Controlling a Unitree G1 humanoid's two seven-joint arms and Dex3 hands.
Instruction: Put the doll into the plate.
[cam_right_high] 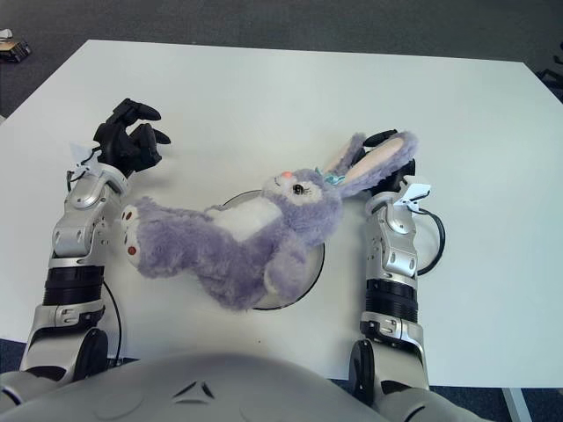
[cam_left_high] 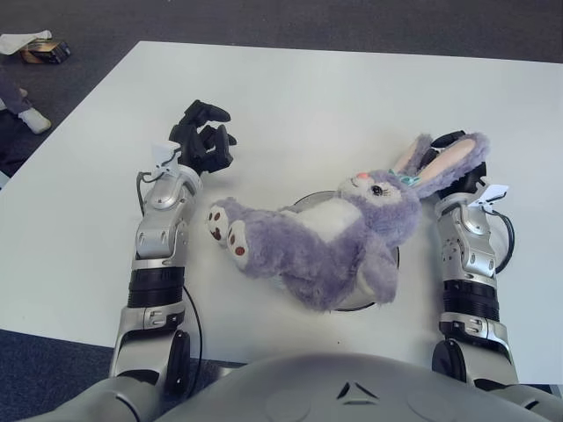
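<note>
Diagonally across plate [cam_left_high: 384, 290]: doll [cam_left_high: 325, 242], ears toward hidden, unreadable right hand [cam_left_high: 457, 154], feet toward curled, empty left hand [cam_left_high: 204, 138].

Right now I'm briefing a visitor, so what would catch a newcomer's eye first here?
The purple bunny doll sprawls mid-table over the plate, legs trailing left past its rim. The right hand sits behind the doll's ears, mostly hidden. The left hand shows left of the doll with curled fingers, holding nothing.
</note>
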